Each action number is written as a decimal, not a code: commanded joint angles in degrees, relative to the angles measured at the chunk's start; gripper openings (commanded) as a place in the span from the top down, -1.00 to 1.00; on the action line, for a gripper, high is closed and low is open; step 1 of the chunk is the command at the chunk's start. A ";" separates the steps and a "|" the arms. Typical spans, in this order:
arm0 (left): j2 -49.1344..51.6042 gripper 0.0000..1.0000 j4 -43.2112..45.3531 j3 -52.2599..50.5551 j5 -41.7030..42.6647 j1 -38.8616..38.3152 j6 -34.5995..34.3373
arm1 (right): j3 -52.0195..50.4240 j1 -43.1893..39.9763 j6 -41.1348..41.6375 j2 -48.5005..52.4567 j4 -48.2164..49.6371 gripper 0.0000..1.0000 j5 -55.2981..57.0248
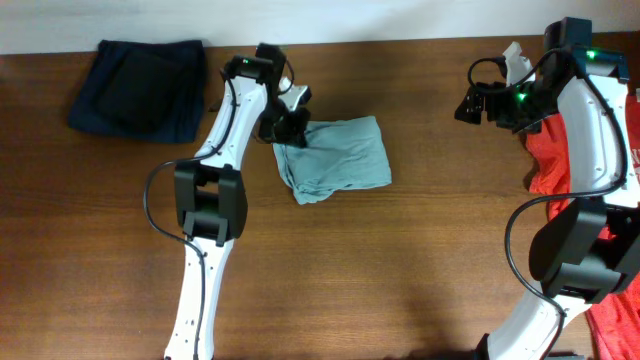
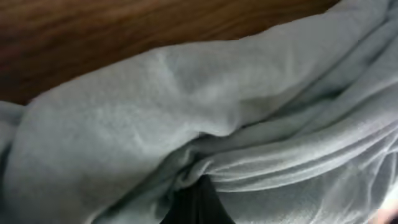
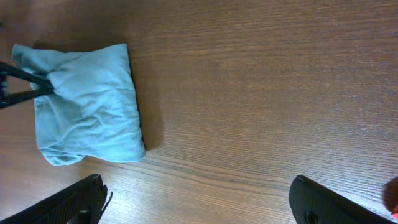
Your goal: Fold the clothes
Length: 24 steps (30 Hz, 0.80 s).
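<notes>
One pale grey-teal cotton T-shirt (image 1: 335, 158) lies folded mid-desk (image 1: 400, 260), its far-left corner pinched in the closed left claw (image 1: 293, 129), the right claw (image 3: 198, 186) hovering wide open and empty, one red garment (image 1: 555, 150) at the right edge, one dark navy folded cloth (image 1: 140, 88) far left.

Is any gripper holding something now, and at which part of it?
The left gripper pinches the grey-teal T-shirt at its far left corner. The right gripper is open and holds nothing.
</notes>
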 commanded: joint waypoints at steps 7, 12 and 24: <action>-1.73 0.97 -1.81 9.90 2.29 0.42 -2.29 | 0.42 -0.17 -0.42 -0.46 -0.20 -0.97 0.31; -3.37 0.55 -12.20 17.03 -4.37 0.42 -5.68 | 0.42 -0.17 -0.42 -0.46 -0.20 -0.97 0.31; -5.46 -0.57 -17.90 16.55 -7.43 0.20 -7.80 | 0.42 -0.17 -0.42 -0.46 -0.20 -0.97 0.31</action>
